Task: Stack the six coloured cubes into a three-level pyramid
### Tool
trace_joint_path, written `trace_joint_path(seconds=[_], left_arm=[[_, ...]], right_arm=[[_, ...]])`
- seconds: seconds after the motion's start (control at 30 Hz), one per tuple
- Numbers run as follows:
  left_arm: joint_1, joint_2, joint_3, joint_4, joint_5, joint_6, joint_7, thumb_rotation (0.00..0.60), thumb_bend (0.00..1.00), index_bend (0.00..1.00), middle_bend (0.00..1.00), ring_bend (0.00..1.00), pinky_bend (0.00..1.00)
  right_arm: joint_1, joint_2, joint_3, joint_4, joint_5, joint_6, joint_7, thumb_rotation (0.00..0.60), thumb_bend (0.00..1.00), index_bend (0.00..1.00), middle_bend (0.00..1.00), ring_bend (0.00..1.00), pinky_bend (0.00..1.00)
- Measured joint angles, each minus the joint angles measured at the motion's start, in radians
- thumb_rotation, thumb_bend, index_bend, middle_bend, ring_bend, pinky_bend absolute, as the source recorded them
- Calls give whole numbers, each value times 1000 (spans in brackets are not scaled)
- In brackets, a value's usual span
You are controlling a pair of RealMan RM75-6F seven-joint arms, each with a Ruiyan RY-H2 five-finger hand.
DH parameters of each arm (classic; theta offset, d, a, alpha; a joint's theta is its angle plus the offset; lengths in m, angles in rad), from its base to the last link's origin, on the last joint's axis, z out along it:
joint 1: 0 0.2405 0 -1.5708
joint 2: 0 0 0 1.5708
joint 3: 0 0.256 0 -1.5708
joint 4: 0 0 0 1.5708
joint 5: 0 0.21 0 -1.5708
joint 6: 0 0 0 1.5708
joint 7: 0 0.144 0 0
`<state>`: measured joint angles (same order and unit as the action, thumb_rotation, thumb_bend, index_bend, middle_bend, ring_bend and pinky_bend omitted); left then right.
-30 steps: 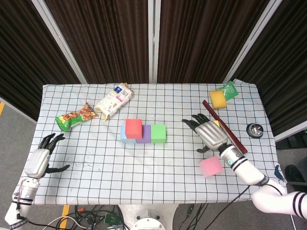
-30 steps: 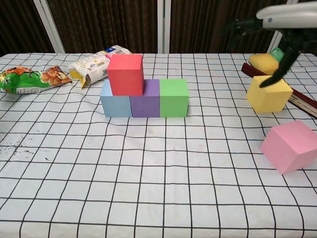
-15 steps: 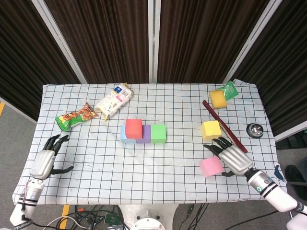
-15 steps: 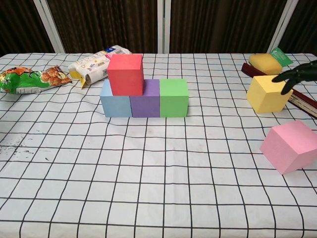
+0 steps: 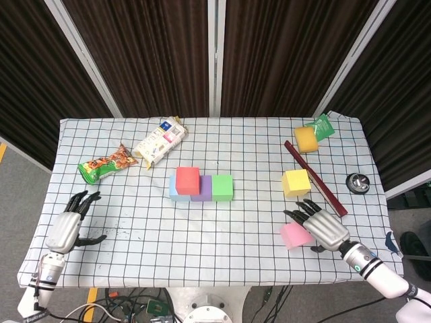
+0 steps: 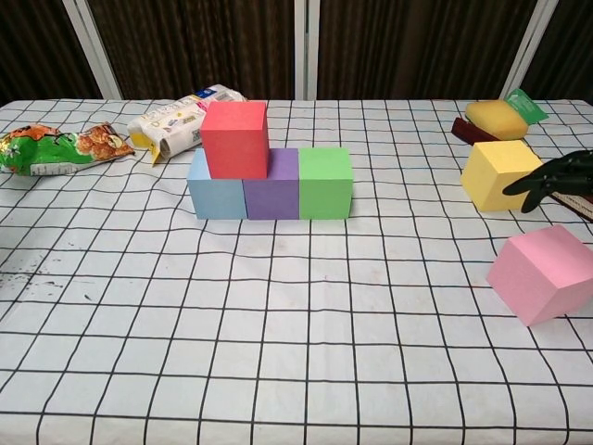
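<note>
Right robot hand (image 5: pixel 322 227) has drawn back from above the yellow foam cube (image 5: pixel 295 182) to just beside the pink foam cube (image 5: pixel 295 235), fingers spread, holding nothing. Left robot hand (image 5: pixel 67 227) hovers spread at the worktop (image 5: pixel 135 235) edge. Pink cube sits skewed; likely best gripped across opposite flat faces, then seated squarely beside the red foam cube (image 5: pixel 188 180) on the purple and green cubes.

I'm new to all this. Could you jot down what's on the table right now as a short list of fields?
bottom row: light blue foam cube, purple foam cube, green foam cube
second level: red foam cube
loose cubes: yellow foam cube, pink foam cube
right hand: open, beside pink cube
left hand: open, holding nothing
</note>
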<state>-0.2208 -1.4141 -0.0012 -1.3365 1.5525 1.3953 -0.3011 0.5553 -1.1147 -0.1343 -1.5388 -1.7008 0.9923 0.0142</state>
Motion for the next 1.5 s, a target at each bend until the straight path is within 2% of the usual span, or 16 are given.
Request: trace_joint_path(seconds=[0.13, 0.27, 0.4, 0.47, 0.63, 0.73, 0.93, 1.07, 1.37, 1.5], left_arm=[[3, -4, -1, 14, -1, 4, -11, 600, 0, 75, 172, 1, 30], [6, -10, 1, 28, -1, 4, -24, 600, 0, 75, 172, 1, 30], [9, -11, 2, 36, -1, 7, -39, 600, 0, 75, 171, 1, 30], [10, -10, 2, 38, -1, 9, -48, 600, 0, 75, 172, 1, 30], [12, -7, -1, 40, 3, 19, -66, 600, 0, 75, 171, 1, 30], [11, -7, -5, 45, 4, 23, -73, 600, 0, 75, 171, 1, 30], [9, -9, -5, 56, 9, 25, -67, 600, 0, 75, 171, 1, 30], [8, -16, -7, 63, 13, 30, -62, 600, 0, 75, 171, 1, 30], [-2, -17, -4, 73, 23, 24, -99, 600, 0, 75, 171, 1, 30], [-3, -14, -1, 80, 27, 24, -119, 600, 0, 75, 171, 1, 30]], right_arm=[[-2, -47, 9, 28, 9, -5, -16, 600, 0, 0, 226, 0, 0], [-17, -106, 27, 70, 30, 11, -50, 600, 0, 0, 376, 15, 0], [-28, -131, 43, 91, 39, 36, -70, 600, 1, 0, 546, 107, 0], [-29, -126, 50, 80, 42, 46, -69, 600, 4, 0, 594, 132, 0], [-24, -84, 91, 2, 70, 67, -63, 600, 7, 0, 626, 146, 0], [-8, -53, 154, -78, 130, 71, -87, 600, 7, 0, 631, 149, 0], [80, -28, 300, -216, 371, 25, -251, 600, 0, 0, 624, 150, 0], [190, -51, 375, -264, 613, -9, -441, 600, 0, 0, 622, 150, 0], [484, -219, 449, -263, 1158, 20, -823, 600, 0, 0, 620, 151, 0], [611, -305, 461, -230, 1318, 46, -938, 600, 0, 0, 615, 151, 0]])
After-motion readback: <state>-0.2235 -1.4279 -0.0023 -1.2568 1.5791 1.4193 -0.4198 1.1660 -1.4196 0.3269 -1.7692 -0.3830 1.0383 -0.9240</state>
